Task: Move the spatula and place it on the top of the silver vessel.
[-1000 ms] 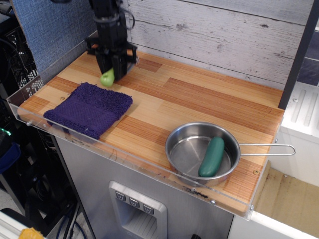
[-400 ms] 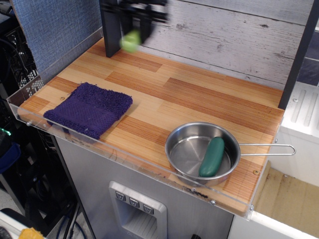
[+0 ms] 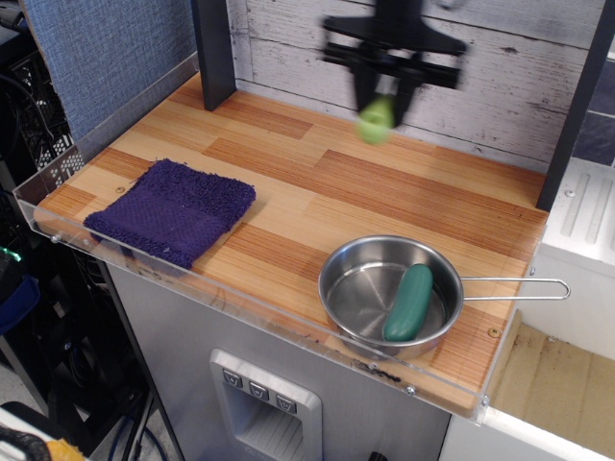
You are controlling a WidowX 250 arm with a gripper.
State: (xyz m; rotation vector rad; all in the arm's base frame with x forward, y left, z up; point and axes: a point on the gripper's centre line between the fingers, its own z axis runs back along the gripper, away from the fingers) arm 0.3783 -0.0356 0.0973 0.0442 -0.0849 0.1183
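Aloft, blurred end effector [image 3: 384, 96] pinches spatula [image 3: 376, 119] by lime handle, well apart from silver vessel [image 3: 357, 288].

Wood counter [image 3: 365, 192]: purple towel [image 3: 173, 211], silver vessel [image 3: 360, 288] resting flat, apparently

Even, bright, soft light; faint shadows on striped wooden tabletop [image 3: 384, 192]. Black robot tool [image 3: 389, 82] and lime-green spatula [image 3: 376, 120] motion-blurred. Round shiny steel pan [image 3: 365, 288] shows soft glare; rest sharp.

The robot arm [image 3: 394, 43] is black, blocky and motion-blurred, with dark angular side brackets.
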